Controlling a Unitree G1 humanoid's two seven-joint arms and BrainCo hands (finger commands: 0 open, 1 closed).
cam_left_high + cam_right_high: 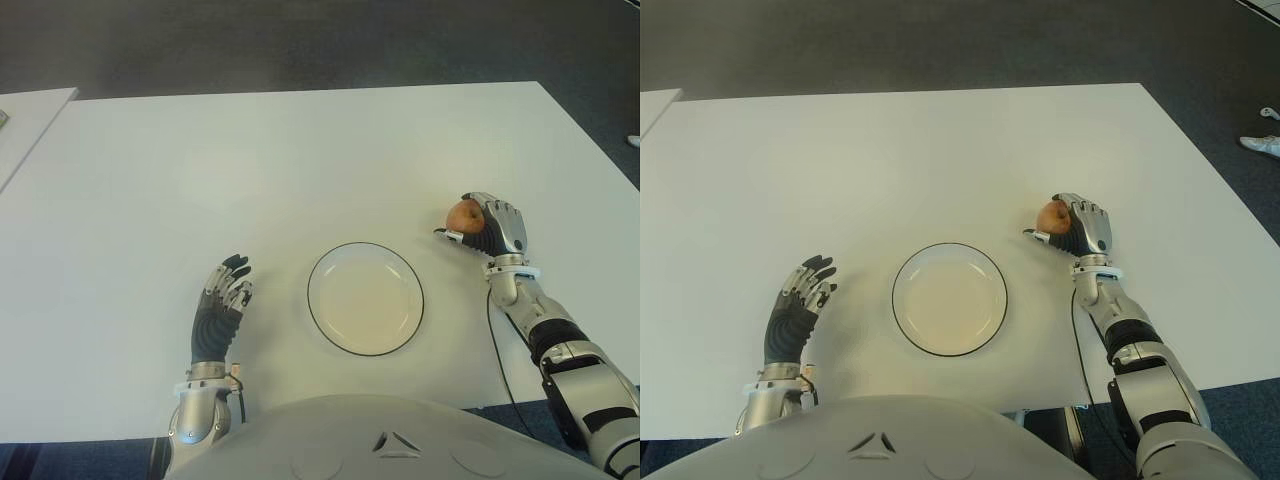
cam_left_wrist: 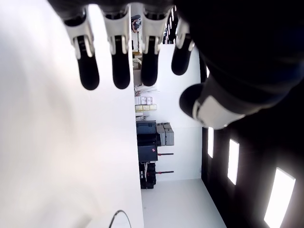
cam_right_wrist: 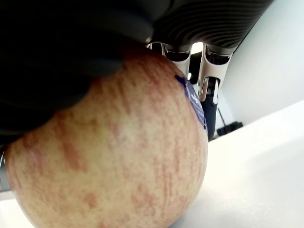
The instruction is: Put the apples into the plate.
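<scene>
I see the right hand [image 1: 490, 228] curled around a red-streaked apple [image 1: 465, 215] with a blue sticker, to the right of the black-rimmed white plate [image 1: 365, 298], which holds nothing. My left hand [image 1: 222, 303] shows left of the plate over the white counter [image 1: 250, 170], fingers spread, holding nothing.

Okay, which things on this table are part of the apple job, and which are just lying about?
Part of the job:
apple, gripped in the right robot hand
plate, with nothing on it

Just lying about:
left robot hand, open, left of the plate
cable by the right arm
</scene>
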